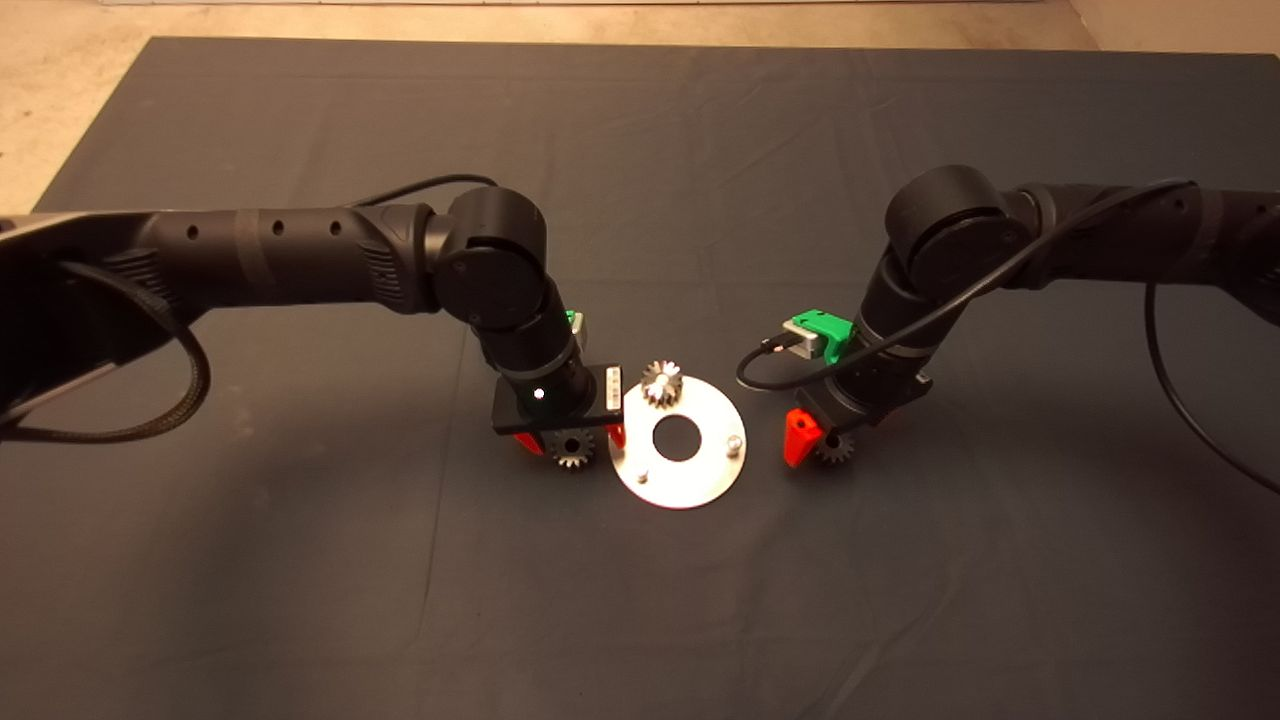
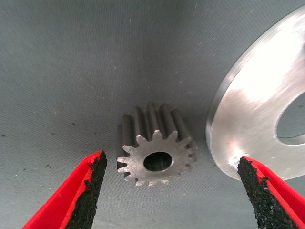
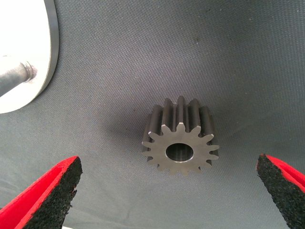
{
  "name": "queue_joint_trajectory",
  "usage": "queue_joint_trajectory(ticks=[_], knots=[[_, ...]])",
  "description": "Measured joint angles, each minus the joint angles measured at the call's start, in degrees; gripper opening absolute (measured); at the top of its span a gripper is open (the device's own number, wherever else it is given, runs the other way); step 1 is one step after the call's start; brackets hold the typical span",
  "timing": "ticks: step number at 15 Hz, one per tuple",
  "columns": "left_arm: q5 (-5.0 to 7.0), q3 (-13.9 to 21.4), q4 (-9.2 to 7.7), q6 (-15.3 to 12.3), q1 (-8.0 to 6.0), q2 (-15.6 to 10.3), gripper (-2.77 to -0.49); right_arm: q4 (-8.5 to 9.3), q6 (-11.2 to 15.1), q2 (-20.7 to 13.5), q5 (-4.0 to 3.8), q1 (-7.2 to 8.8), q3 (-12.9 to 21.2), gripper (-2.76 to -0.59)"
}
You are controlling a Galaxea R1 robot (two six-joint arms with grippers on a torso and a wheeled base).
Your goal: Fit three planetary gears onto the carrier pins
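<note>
The silver disc (image 1: 700,478) lies mid-mat and carries the carrier pins. One planetary gear (image 1: 661,383) sits on its far pin; two pins (image 1: 735,440) (image 1: 645,477) stand bare. A second gear (image 1: 572,450) (image 2: 155,145) lies flat on the mat just left of the disc (image 2: 252,114). My left gripper (image 1: 571,440) (image 2: 174,191) hovers over it, open, one pad on each side. The third gear (image 1: 833,450) (image 3: 181,138) lies right of the disc (image 3: 28,43), between the spread fingers of my open right gripper (image 1: 828,445) (image 3: 167,191). A bare pin (image 3: 14,76) shows in the right wrist view.
The dark mat (image 1: 300,560) spreads wide around the disc. Both black arms reach in over it from the sides, and a cable (image 1: 1190,400) hangs from the right arm. Bare floor (image 1: 60,90) shows beyond the mat's far edge.
</note>
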Motion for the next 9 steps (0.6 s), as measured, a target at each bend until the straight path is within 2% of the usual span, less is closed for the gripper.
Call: queue_joint_trajectory(ticks=[4, 6, 9], knots=[[0.11, 0.0, 0.00, 0.0, 0.34, 0.0, -1.33, 0.00, 0.0, 0.0, -0.02, 0.01, 0.1, -0.62], [0.12, 0.0, 0.02, 0.0, 0.34, 0.0, -1.44, 0.00, 0.0, 0.0, -0.02, 0.00, 0.1, -0.62], [0.11, 0.0, 0.05, 0.2, 0.34, 0.0, -1.46, 0.00, 0.0, 0.0, -0.02, 0.01, 0.1, -0.62]])
